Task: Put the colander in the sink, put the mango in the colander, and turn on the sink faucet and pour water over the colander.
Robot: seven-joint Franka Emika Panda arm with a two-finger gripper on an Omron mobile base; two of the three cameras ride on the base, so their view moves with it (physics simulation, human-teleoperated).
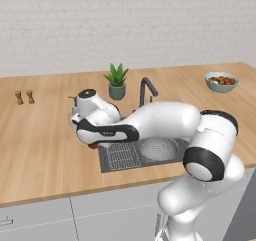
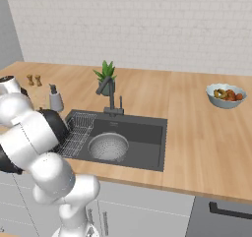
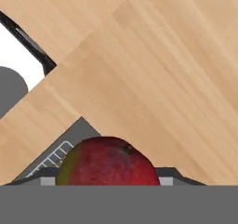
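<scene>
The red mango (image 3: 109,162) with a green patch fills the bottom of the hand view, and my gripper (image 3: 106,181) is shut on the mango, its pads (image 3: 165,181) pressed against both sides. In the left base view the hand reaches left, with the gripper (image 1: 92,141) and the mango (image 1: 93,145) just over the left rim of the sink (image 1: 145,161). The pale perforated colander (image 1: 158,148) sits in the sink (image 2: 145,142) right of the wire rack (image 1: 122,155); the right base view shows this colander (image 2: 108,146) too. Behind the basin the faucet (image 1: 146,90) (image 2: 110,91) stands with no water running.
A potted plant (image 1: 117,80) stands behind the faucet. A grey soap dispenser (image 2: 55,99) is at the sink's far left corner. A blue-grey bowl of fruit (image 1: 221,81) sits far right on the wooden counter. Two small shakers (image 1: 24,97) stand far left.
</scene>
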